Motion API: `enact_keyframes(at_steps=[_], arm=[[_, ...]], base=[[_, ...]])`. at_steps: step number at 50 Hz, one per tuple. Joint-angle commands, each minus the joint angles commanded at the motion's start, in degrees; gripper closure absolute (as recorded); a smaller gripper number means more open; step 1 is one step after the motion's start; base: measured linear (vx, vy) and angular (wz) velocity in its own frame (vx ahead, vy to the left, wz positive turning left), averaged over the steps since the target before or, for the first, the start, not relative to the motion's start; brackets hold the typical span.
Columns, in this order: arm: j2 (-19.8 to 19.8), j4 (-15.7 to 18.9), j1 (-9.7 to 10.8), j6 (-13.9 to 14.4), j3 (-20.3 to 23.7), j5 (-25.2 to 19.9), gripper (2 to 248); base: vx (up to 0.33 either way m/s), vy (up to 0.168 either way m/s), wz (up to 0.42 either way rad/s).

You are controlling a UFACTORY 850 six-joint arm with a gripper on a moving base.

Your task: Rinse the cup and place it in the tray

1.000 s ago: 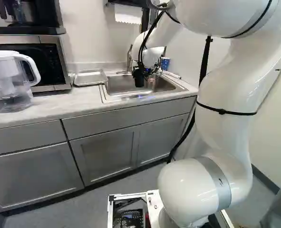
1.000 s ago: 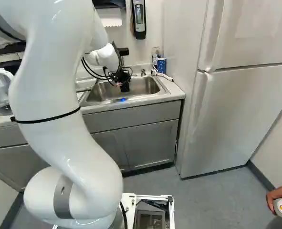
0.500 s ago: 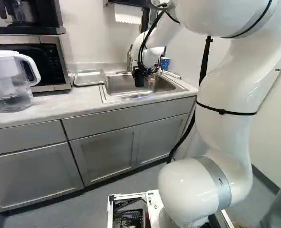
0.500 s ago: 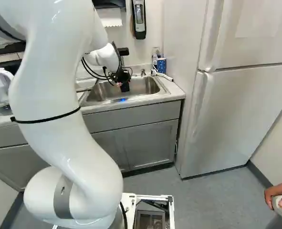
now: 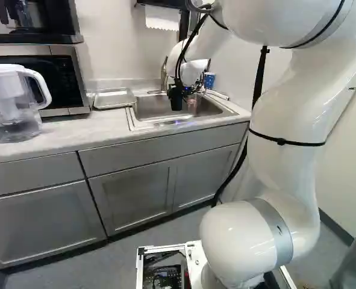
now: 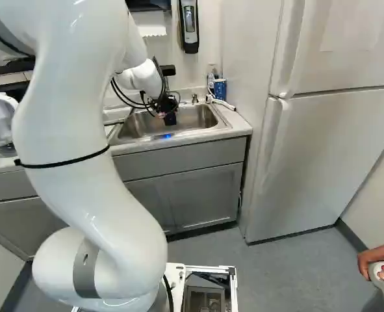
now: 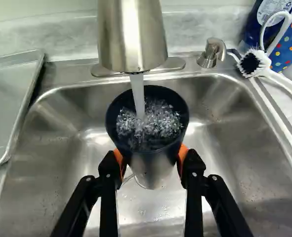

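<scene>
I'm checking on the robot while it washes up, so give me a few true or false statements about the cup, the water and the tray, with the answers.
1. The gripper has the cup between its two fingers. True.
2. The faucet is turned off. False: water is running from it into the cup.
3. The tray lies beside the sink basin. True.
4. The cup is standing in the tray. False: it is held over the sink basin, under the faucet.
5. The brush lies on the far side of the basin from the tray. True.
</scene>
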State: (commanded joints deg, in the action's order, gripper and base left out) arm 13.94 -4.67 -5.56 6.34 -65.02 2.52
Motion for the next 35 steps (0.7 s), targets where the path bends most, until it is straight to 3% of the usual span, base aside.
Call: enact_keyframes(at_steps=[11,35], arm=[[0.1,0.0,-0.6,0.0,-0.1,0.0,129],[0.8,0.0,-4.3,0.0,-0.9,0.0,129]], base=[[0.0,0.0,0.0],[0.0,0.0,0.0]])
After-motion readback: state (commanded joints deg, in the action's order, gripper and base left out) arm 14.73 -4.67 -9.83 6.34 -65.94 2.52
